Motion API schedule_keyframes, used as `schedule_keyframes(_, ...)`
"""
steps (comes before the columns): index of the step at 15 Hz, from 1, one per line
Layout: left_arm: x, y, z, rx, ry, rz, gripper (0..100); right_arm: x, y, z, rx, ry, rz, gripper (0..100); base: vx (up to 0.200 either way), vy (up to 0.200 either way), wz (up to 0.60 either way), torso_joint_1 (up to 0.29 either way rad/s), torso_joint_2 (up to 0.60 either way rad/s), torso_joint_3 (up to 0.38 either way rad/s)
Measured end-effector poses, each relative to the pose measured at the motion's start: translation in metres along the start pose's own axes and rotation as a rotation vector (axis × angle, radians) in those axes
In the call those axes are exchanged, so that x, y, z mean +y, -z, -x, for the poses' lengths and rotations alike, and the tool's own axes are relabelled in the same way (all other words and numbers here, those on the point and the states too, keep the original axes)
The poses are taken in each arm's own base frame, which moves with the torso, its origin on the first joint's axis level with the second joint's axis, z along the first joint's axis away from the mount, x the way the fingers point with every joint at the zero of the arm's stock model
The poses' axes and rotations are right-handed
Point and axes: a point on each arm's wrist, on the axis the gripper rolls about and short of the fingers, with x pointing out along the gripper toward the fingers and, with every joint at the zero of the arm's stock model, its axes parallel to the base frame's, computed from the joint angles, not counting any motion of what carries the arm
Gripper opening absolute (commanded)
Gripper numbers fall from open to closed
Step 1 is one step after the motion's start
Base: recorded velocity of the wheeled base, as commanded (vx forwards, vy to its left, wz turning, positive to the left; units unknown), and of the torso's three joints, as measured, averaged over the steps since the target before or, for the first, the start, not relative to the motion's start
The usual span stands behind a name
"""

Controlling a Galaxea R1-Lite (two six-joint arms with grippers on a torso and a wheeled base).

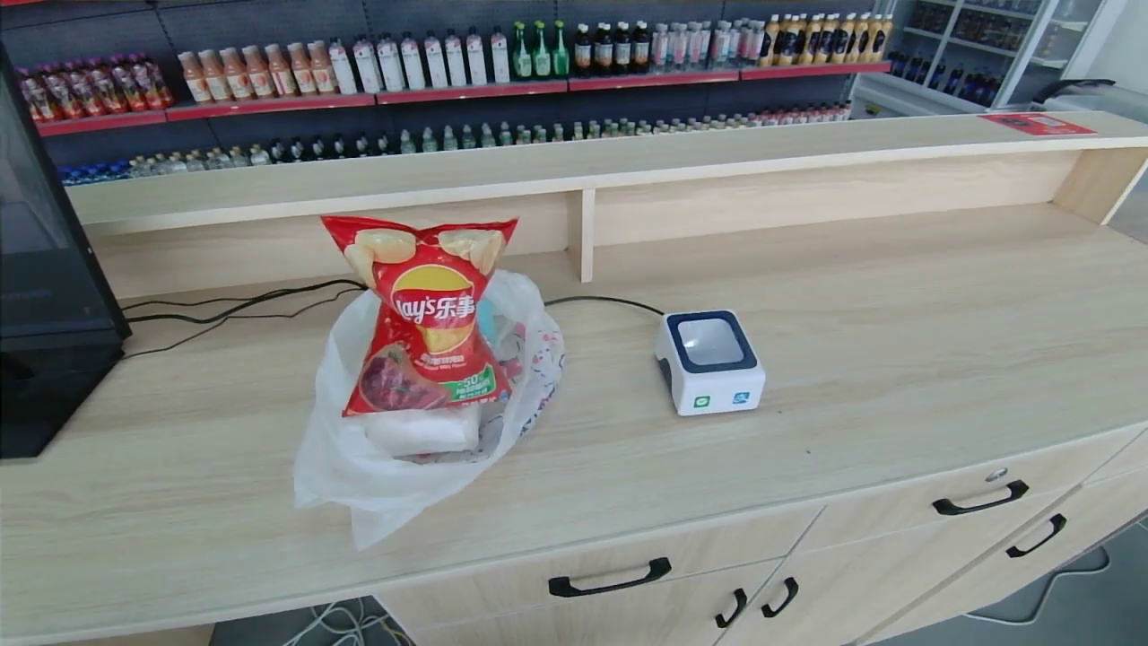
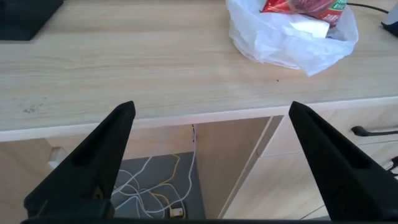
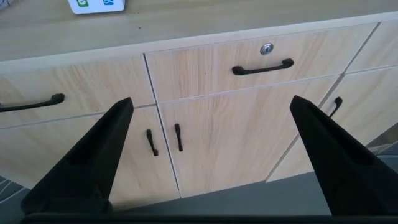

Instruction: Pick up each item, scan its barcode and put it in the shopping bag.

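Well beyond left claw (image 2: 211, 107), right claw (image 3: 211, 101), both spread, empty: chips (image 1: 426, 314) in shopping bag (image 1: 359, 467).

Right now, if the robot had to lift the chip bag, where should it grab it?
Probably the flat top seam of the chip bag, coming down from above. It stands upright with that seam sticking clear, while its lower half sits inside the shopping bag, whose plastic crowds the sides.
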Motion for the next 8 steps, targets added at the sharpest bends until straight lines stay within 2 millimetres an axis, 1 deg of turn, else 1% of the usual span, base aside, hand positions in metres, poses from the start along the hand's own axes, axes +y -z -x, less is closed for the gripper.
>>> schedule_keyframes(8,0.0000,0.0000,0.0000,0.000,0.000,0.001,100,0.0000,0.0000,0.0000,0.000,0.000,0.016,100,0.000,-0.200,0.00,0.003,0.00,0.000)
